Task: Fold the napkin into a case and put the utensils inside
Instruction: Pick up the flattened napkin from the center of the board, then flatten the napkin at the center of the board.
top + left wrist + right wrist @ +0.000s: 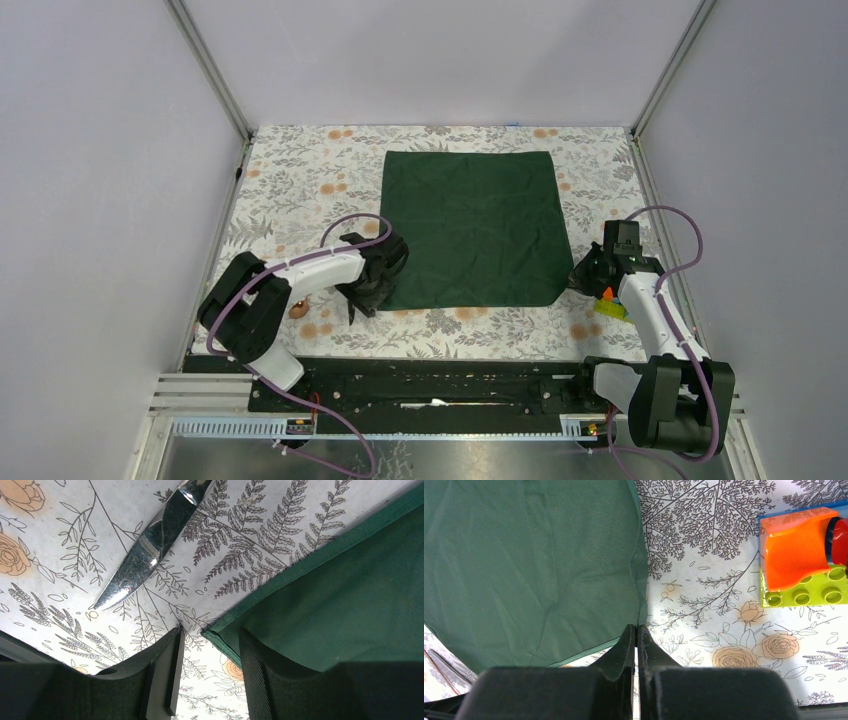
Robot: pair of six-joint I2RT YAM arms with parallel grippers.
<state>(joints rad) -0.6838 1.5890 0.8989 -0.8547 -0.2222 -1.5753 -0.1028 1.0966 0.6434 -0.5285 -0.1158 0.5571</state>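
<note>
Left pincer (210,632): released, jaws straddling the near-left corner of the napkin (470,228). The corner hem sits in the gap with nothing gripped, so it looks staged for a pinch.

Right pincer (636,630): clenched at the near-right corner. The napkin's edge runs straight into the tips, so it reads as grasping the hem. The cloth next to it is slightly puckered, which fits.

With both arms on the near corners, the likely plan is to lift the near edge and carry it away from the bases for the first fold. No fold is made yet, and no case.

Knife (145,555): on the counter (300,180) just beside the left corner and clear of the cloth, so it won't get folded in. There is a copper blob by the left arm, probably the spoon (298,310), too small to confirm.

Toy blocks (799,560): right of the right pincer, apart from the napkin, not part of the job.

Further out, the napkin lies flat and square on the floral counter, with its far edge close to the back wall. Risk: the left side closes late and the lift goes skewed.
</note>
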